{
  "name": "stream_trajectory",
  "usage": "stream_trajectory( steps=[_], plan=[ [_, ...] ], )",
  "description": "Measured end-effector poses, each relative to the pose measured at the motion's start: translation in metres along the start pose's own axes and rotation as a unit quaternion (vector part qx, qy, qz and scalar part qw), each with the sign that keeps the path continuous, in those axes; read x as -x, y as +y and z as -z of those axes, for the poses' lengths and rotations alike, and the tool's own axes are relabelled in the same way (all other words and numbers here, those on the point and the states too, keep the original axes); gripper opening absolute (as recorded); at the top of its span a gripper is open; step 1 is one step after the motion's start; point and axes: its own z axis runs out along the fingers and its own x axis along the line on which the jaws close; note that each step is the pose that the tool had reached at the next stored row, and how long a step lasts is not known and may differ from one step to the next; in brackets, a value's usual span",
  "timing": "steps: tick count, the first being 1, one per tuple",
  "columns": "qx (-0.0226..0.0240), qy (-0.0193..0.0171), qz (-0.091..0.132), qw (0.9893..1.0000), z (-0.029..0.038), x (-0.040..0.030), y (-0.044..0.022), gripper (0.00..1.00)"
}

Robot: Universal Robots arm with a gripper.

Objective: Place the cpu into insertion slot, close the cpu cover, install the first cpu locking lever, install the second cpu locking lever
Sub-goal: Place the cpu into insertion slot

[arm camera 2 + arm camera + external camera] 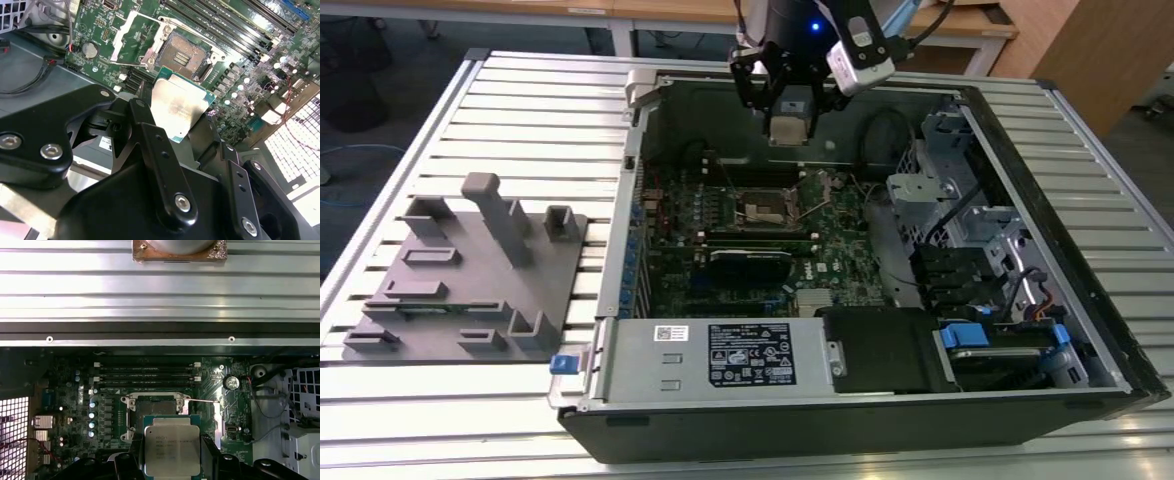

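Cpu btwn fingers, insertion slot open

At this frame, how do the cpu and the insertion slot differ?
The cpu has a dull silver top; the insertion slot is dark inside a silvery rim. The cpu is clamped in the gripper above the board; the insertion slot sits on it, uncovered and empty. Both are square, of similar footprint.

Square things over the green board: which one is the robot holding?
The flat silver-grey square cpu, pinched in the black gripper. The dark square insertion slot with the silvery rim lies empty, untouched.
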Motion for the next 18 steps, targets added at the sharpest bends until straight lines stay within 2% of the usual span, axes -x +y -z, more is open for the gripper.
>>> stream_trajectory(
  steps=[18],
  plan=[
    [0.0001, -0.0007, 0.0, 1.0, -0.0057, -0.0004, -0.0005, 0.54]
  ],
)
